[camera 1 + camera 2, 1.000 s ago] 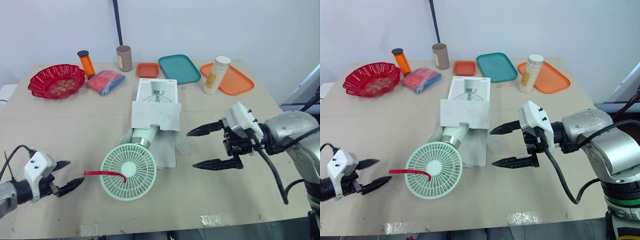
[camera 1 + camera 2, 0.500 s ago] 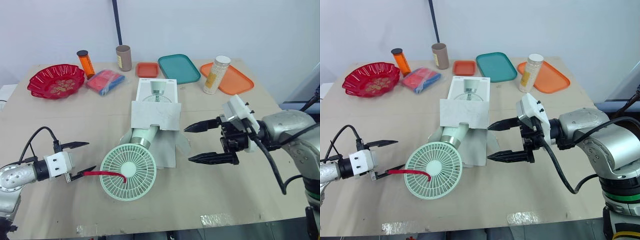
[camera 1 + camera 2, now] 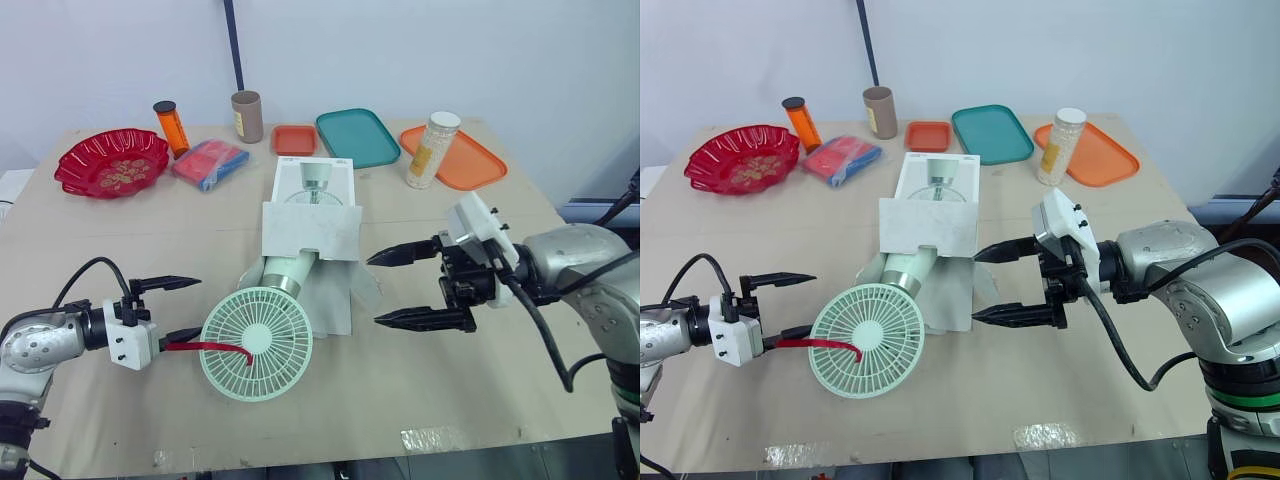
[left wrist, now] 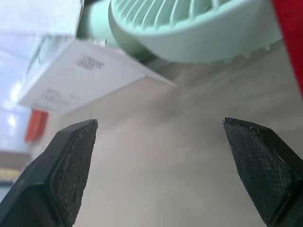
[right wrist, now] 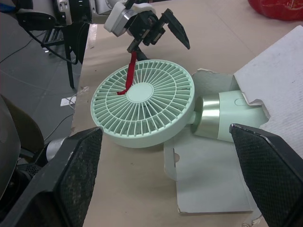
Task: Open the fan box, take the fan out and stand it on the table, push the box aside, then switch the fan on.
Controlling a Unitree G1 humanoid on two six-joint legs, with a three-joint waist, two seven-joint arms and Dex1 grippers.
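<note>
The mint-green fan [image 3: 256, 343] lies flat on the table, its round head toward the front and its stem [image 3: 290, 272] still inside the open white fan box [image 3: 312, 215]. A red ribbon [image 3: 205, 348] runs from the grille's centre to the left. My left gripper [image 3: 196, 308] is open just left of the fan head, its lower finger at the ribbon's free end. My right gripper [image 3: 375, 290] is open to the right of the box's lower flap, holding nothing. The right wrist view shows the fan head [image 5: 142, 106] and the left gripper [image 5: 161, 35] beyond it.
Along the table's back stand a red bowl [image 3: 112, 162], an orange bottle [image 3: 172, 125], a brown cup [image 3: 247, 116], a blue-red packet [image 3: 210, 163], a small orange tray [image 3: 295, 139], a teal tray [image 3: 358, 136] and a white jar [image 3: 434, 150] in front of an orange tray [image 3: 465, 160].
My left gripper has travelled right from the table's front-left corner up to the fan head and opened wider. The right gripper has shifted slightly left toward the box.
</note>
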